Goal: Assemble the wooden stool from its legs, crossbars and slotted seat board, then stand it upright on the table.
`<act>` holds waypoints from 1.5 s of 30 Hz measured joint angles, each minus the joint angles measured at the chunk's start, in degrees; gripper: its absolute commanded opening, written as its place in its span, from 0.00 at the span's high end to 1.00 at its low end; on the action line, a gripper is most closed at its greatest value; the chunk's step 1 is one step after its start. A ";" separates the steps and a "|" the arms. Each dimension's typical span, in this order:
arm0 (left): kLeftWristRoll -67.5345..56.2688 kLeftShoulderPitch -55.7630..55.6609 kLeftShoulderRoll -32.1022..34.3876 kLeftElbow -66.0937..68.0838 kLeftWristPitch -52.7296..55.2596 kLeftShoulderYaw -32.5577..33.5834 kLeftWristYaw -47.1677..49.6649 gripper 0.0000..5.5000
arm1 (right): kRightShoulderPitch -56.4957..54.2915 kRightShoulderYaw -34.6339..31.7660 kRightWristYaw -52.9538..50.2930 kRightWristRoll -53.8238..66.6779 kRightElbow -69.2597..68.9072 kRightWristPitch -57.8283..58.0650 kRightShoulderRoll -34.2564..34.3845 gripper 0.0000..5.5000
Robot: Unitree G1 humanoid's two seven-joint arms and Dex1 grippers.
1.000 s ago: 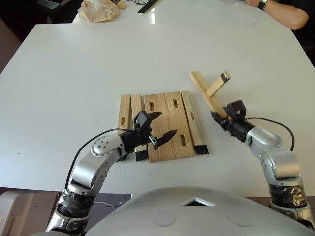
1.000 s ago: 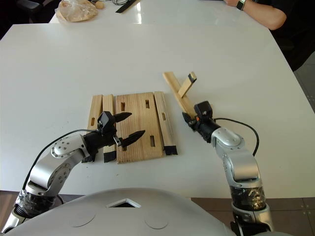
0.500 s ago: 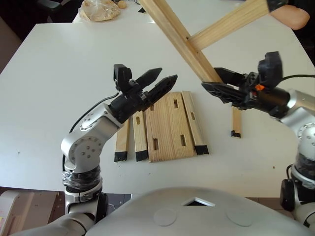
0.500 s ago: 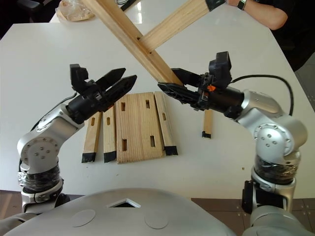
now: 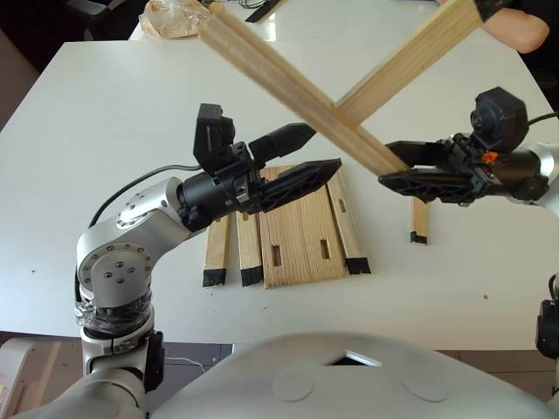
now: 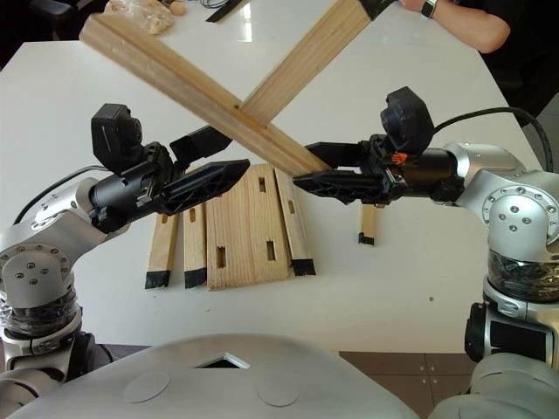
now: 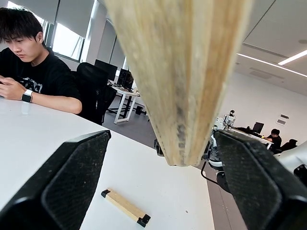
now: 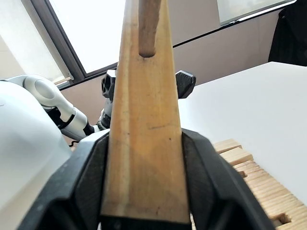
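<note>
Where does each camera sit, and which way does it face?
Left eye view: on the head, facing forward and down at the table; both arms show.
Right eye view: beside it, same scene.
Left wrist view: left wrist, facing along the open left gripper at the leg.
Right wrist view: right wrist, along the right gripper clamping the leg; left arm beyond.
Both wrist views share the leg.

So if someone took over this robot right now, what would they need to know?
Right end effector: shut on one end of a leg, held up in the air; a crossbar is plugged into that leg.
Left end effector: open, raised near the leg, holding nothing.
Table: seat board lying flat, two pieces on its left, one on its right, another farther right.
Done: one leg-crossbar joint.
To do: every other joint, then stand it all upright.
</note>
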 measured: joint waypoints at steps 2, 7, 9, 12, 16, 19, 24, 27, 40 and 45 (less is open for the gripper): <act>0.01 -0.64 0.16 0.44 -0.20 -0.34 0.05 0.27 | 0.64 1.19 1.92 -2.36 0.15 -1.76 -0.49 0.62; 1.48 -1.38 1.68 0.51 -0.48 -2.31 -1.85 0.40 | 1.36 4.60 5.07 -8.96 1.96 -6.96 -0.55 0.62; 3.20 -0.55 2.63 0.61 -0.69 -3.19 -4.03 0.46 | 1.37 5.98 6.69 -11.28 2.88 -8.87 -0.76 0.62; 4.95 1.02 4.00 0.76 -0.83 -4.32 -6.90 0.54 | 1.35 7.55 9.45 -13.81 3.89 -11.10 -1.16 0.62; 5.74 1.32 4.90 0.87 -1.02 -4.67 -8.79 0.62 | 1.03 9.51 12.94 -17.06 5.00 -14.63 -2.00 0.62; 6.02 1.40 5.25 0.87 -0.95 -5.16 -9.33 0.62 | 0.81 10.75 14.72 -17.96 5.80 -16.36 -2.62 0.62; 6.29 1.45 5.83 0.85 -0.94 -6.16 -9.54 0.62 | 0.75 11.85 16.44 -19.08 6.57 -16.89 -3.06 0.62; 6.62 1.43 5.93 0.84 -0.93 -6.39 -9.55 0.62 | 0.62 12.46 16.76 -19.41 7.04 -17.40 -3.14 0.62; 7.42 2.15 5.75 0.91 -1.57 -6.54 -9.55 0.62 | 0.14 13.44 16.33 -21.74 7.66 -18.94 -3.42 0.49; 9.71 2.63 5.78 0.93 -4.13 -6.53 -11.25 0.62 | -0.87 12.14 15.04 -19.85 8.63 -16.10 -3.10 0.46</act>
